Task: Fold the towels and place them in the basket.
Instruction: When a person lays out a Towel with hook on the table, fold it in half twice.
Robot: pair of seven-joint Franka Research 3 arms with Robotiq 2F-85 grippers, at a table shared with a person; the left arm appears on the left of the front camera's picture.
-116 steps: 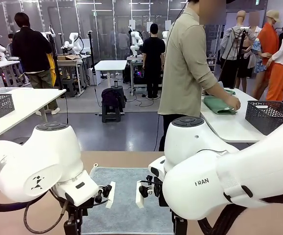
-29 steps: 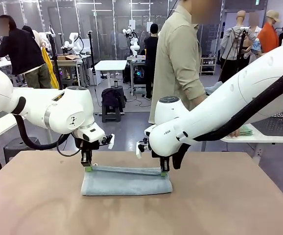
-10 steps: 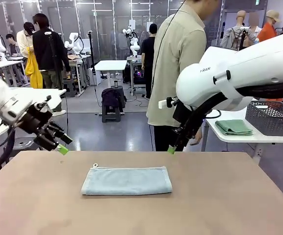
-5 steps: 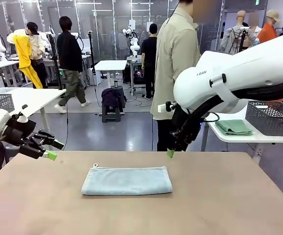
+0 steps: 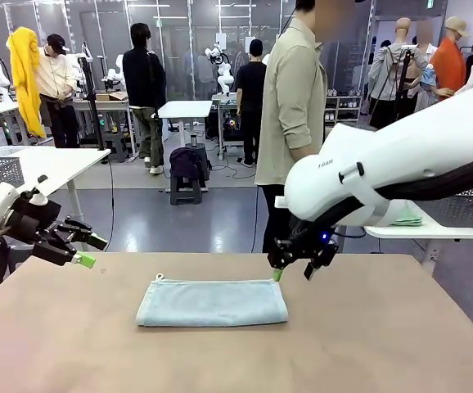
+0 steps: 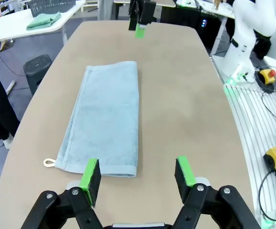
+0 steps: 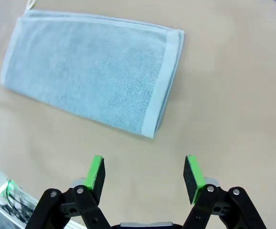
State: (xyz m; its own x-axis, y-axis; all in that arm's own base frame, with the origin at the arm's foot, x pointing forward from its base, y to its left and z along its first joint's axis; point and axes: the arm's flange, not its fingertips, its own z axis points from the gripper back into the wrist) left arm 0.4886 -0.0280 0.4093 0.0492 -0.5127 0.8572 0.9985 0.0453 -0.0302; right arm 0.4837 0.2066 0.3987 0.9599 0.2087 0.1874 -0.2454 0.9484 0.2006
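a pale grey-blue terry-cloth towel lies folded into a long flat strip near the middle of the tan wooden table, its long sides running left to right as we look across, with a small white hanging loop sticking out at its far left corner. our right gripper hangs low by the towel's far right corner, fingers pointing down and spread apart with nothing between them; from the front we cannot tell whether the green pad touches the cloth, but the right wrist view shows bare tabletop between the pads and the towel lying clear of them. our left gripper is off by the table's left edge, well apart from the towel, tilted toward it with its jaws wide and empty; its wrist view looks along the whole length of the strip. a person in a beige shirt stands at the far side, turned toward a white side table on the right, where a folded mint green towel rests beside a dark grey wire-mesh basket.
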